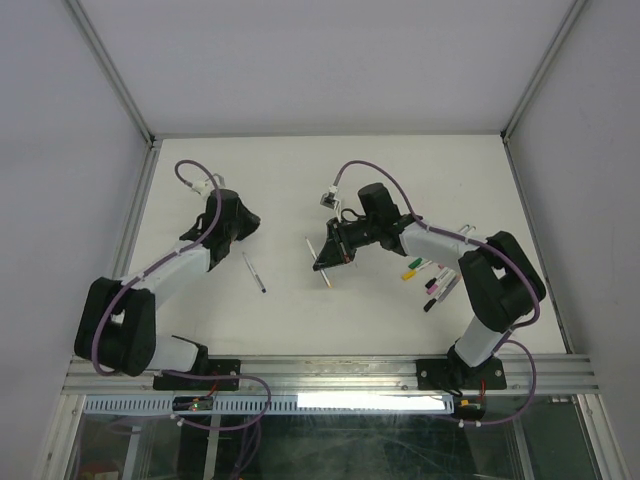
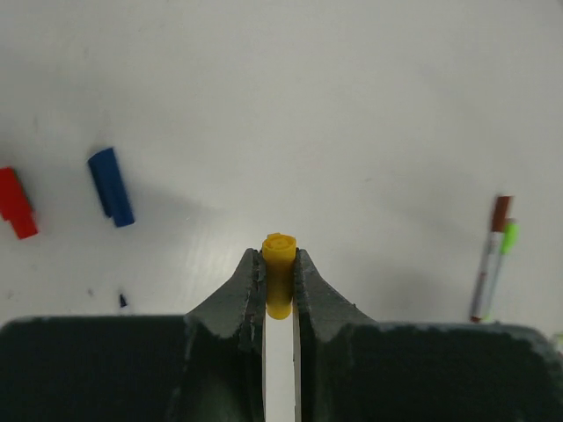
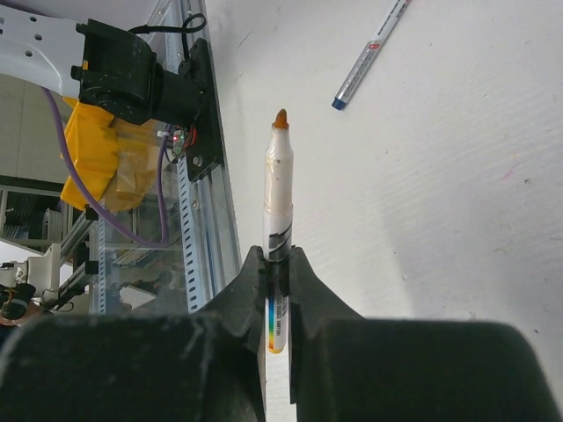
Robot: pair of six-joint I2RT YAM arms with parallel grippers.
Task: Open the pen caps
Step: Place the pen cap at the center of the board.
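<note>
Closest to the left wrist camera, the left gripper (image 2: 280, 277) is clamped on a yellow cap (image 2: 280, 248), which stands upright between the fingers, clear of any pen. Note that the right gripper (image 3: 278, 264) is closed on a white marker barrel (image 3: 279, 189) whose orange tip (image 3: 281, 119) is bare; judge this pen as opened. Count a blue cap (image 2: 112, 186) and a red cap (image 2: 17, 202) lying loose on the table (image 2: 352, 105), and an uncapped blue pen (image 3: 369, 54) lying beyond the held barrel. Expect more work: a cluster of pens (image 1: 432, 278) near the right arm appears to carry green, pink and dark caps in place. The yellow cap and barrel likely need setting down next.
</note>
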